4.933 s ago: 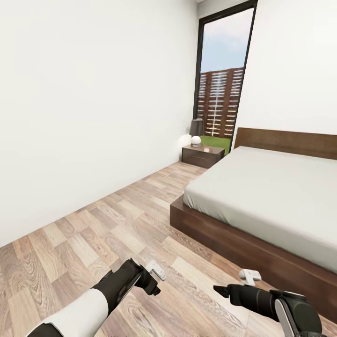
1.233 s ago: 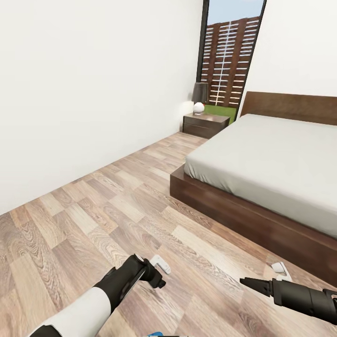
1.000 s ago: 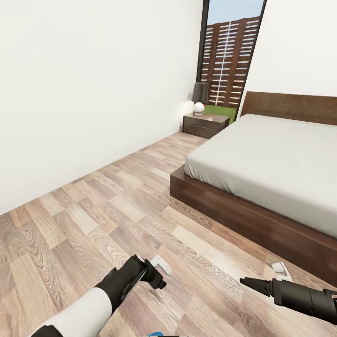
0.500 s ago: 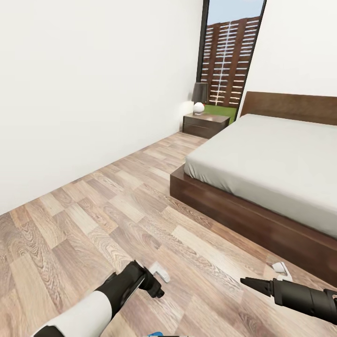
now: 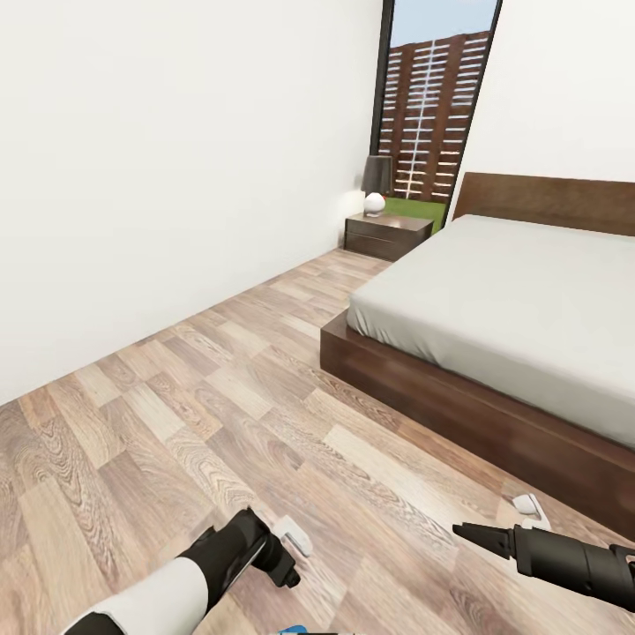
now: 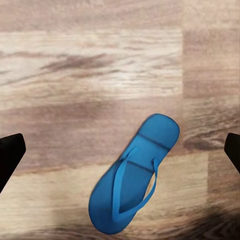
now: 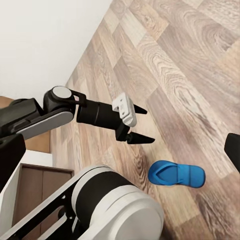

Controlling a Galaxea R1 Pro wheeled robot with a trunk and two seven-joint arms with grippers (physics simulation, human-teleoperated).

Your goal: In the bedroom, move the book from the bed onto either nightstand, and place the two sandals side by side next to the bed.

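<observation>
Blue sandal (image 6: pixel 134 175) lies on planks beneath the left tool (image 7: pixel 141 123), fingers apart.

Left gripper (image 7: pixel 141 123) spread open; right gripper (image 5: pixel 465 532) apparently open too.

A sandal (image 6: pixel 134 174) lies on the floor (image 6: pixel 90 75) beneath the left claw (image 7: pixel 141 123).

The left arm (image 5: pixel 168 586) has a glossy white forearm shell that runs into a black wrist, with a small white block near the left gripper (image 7: pixel 141 123), whose two fingers are black and pointed. The right arm (image 5: pixel 573 563) is black, tapering to a dark tip; a small white part beside it is perhaps a camera mount
</observation>
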